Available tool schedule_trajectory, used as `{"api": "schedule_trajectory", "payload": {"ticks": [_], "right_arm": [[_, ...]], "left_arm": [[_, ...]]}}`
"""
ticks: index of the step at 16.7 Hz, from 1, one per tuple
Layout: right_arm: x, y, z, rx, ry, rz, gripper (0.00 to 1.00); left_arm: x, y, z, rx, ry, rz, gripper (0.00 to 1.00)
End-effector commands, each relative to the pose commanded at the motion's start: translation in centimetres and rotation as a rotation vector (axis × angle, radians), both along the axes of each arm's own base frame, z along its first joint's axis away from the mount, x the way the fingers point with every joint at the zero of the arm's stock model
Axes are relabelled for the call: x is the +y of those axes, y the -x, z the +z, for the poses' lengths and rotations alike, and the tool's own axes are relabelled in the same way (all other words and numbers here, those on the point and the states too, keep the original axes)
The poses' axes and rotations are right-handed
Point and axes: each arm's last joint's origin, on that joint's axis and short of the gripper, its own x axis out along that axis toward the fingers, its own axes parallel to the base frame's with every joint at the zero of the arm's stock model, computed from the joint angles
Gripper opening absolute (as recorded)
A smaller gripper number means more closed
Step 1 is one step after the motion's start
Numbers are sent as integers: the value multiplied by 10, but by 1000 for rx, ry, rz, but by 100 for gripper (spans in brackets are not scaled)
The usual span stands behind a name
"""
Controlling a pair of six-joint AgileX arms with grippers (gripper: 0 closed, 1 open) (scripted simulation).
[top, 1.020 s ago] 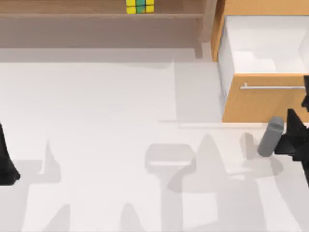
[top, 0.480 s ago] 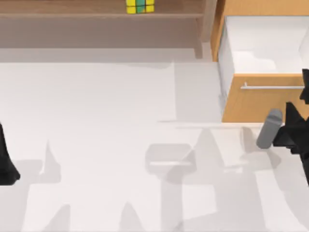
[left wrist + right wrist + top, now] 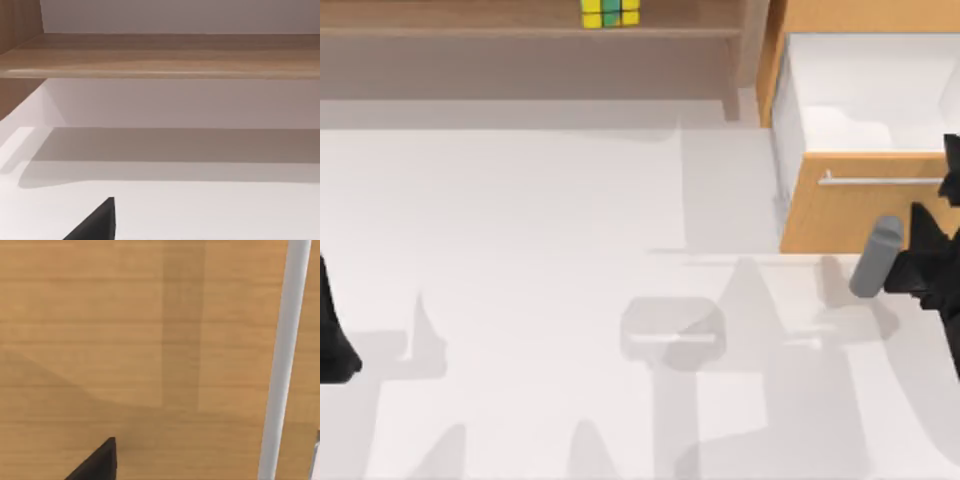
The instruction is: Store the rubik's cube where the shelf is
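The rubik's cube [image 3: 610, 12] already sat on the shelf [image 3: 470, 32] at the back, far left of the right pincer [image 3: 932, 265] by the cabinet [image 3: 840, 215]; honestly couldn't tell either pincer's opening; left arm parked at the worktop's left edge.

The scene is evenly and brightly lit, with no glare. Soft grey shadows with blurred edges spread across the white counter [image 3: 520, 220], most of them pooling toward the near edge in overlapping tall shapes. The recess under the shelf [image 3: 520, 35] is dimmer, a band of brownish shade. In the left wrist view a broad, soft shadow lies under the shelf board [image 3: 165, 55]. In the right wrist view a faint slanting shadow crosses the orange-wood drawer front [image 3: 100, 340].
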Motion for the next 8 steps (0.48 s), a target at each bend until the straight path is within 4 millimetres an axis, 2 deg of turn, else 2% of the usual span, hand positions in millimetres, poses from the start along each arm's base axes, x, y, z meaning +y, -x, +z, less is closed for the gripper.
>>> {"api": "schedule_trajectory", "payload": {"ticks": [8], "right_arm": [[0, 0, 0, 0, 0, 0, 32]], "left_arm": [[0, 0, 0, 0, 0, 0, 100]]}}
